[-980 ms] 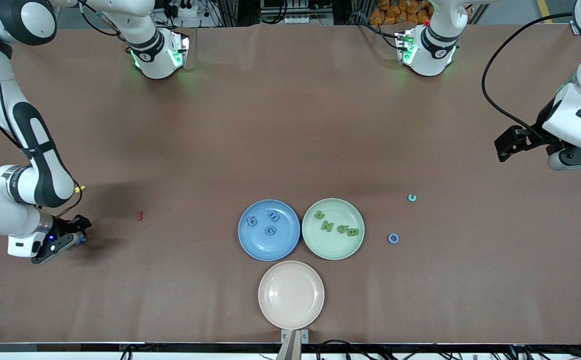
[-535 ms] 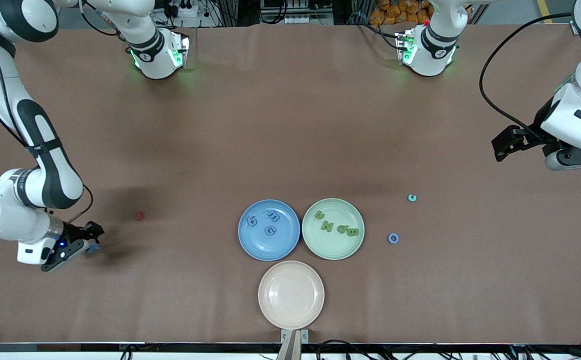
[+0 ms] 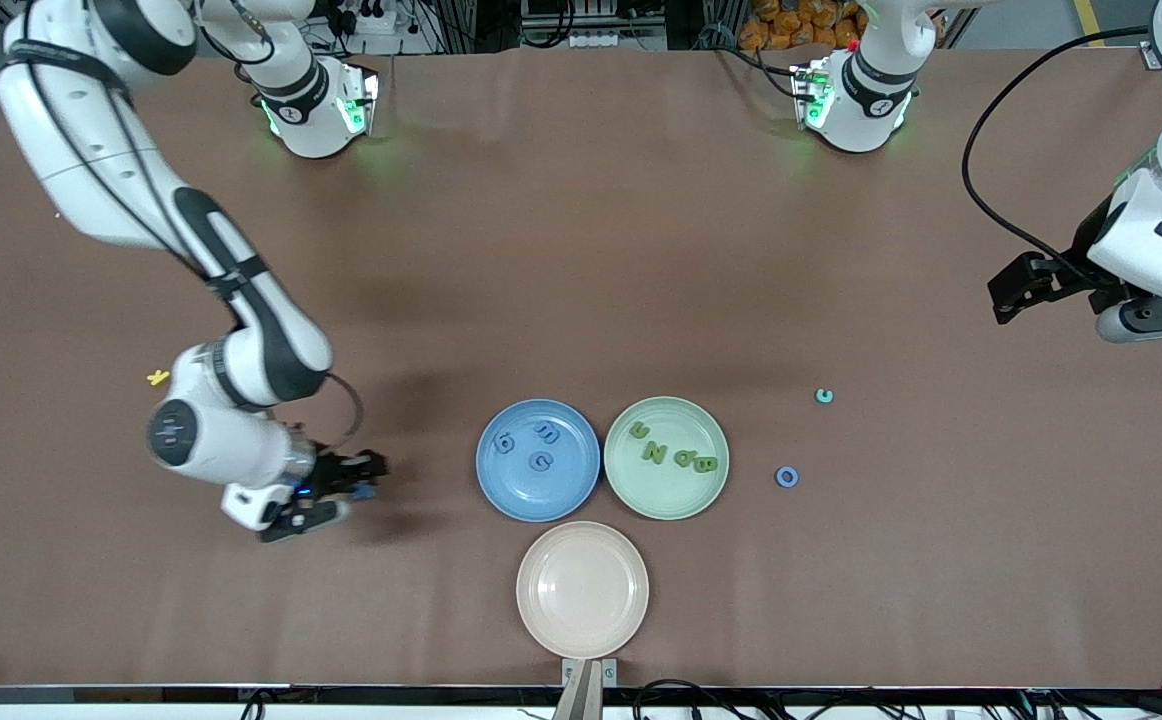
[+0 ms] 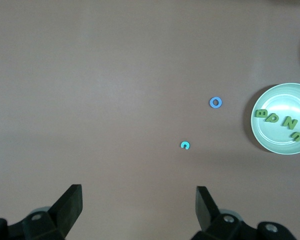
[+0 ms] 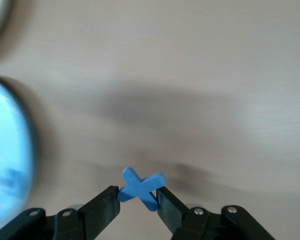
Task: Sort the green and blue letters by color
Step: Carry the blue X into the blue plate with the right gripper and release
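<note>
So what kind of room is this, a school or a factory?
Most likely a robot lab. Two white arms are bolted to a brown table, with cables along its edges. The right gripper holds a blue X letter; the left gripper waits open.

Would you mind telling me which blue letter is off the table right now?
The blue X, pinched in the right gripper beside the blue plate; the blue O lies loose.

A blue plate [image 3: 501,480], a green plate [image 3: 669,500], a cream plate [image 3: 582,590] and a yellow letter [image 3: 157,378] were seen on the brown table [image 3: 581,250].
</note>
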Action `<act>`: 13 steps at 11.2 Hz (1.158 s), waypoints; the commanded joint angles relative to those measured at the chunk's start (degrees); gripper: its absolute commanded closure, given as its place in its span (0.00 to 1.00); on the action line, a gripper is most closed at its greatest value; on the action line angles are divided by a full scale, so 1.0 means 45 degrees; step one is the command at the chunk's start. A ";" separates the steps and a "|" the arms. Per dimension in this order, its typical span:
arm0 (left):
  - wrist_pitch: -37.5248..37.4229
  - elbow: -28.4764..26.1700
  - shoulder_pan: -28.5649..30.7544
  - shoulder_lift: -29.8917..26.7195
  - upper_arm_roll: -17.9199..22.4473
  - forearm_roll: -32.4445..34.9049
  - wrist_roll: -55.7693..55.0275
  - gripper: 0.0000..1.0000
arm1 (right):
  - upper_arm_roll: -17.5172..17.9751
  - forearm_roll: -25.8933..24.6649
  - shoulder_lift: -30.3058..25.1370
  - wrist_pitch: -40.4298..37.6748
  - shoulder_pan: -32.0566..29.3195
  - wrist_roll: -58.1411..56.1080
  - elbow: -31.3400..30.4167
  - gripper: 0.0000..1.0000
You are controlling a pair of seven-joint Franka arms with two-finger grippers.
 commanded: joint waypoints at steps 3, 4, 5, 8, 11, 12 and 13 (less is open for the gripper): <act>-0.0008 -0.0235 0.0233 -0.0210 -0.0016 -0.0270 -0.0090 0.00 | -0.0129 0.0690 -0.0039 0.1066 0.3573 0.6734 0.0583 1.00; -0.0008 -0.0255 0.0233 -0.0209 -0.0016 -0.0270 -0.0090 0.00 | -0.0129 0.0690 0.0078 0.1496 0.4044 0.7906 0.0622 1.00; -0.0008 -0.0274 0.0233 -0.0209 -0.0016 -0.0270 -0.0090 0.00 | -0.0148 0.0652 0.0176 0.1810 0.4358 0.8633 0.0622 0.80; -0.0008 -0.0255 0.0233 -0.0151 -0.0016 -0.0270 -0.0090 0.00 | -0.0266 0.0573 -0.0095 0.1638 0.4225 0.8660 0.0602 0.00; -0.0008 -0.0255 0.0233 -0.0073 -0.0016 -0.0270 -0.0090 0.00 | -0.1083 -0.0415 -0.0233 0.0334 0.3933 0.8291 0.1030 0.00; -0.0008 -0.0255 0.0233 -0.0073 -0.0016 -0.0270 -0.0090 0.00 | -0.1144 -0.1428 -0.0234 -0.0194 0.3525 0.7535 0.1129 0.00; -0.0008 -0.0235 0.0233 -0.0073 -0.0016 -0.0270 -0.0090 0.00 | -0.1125 -0.1960 -0.0253 -0.0373 0.3154 0.6792 0.1110 0.00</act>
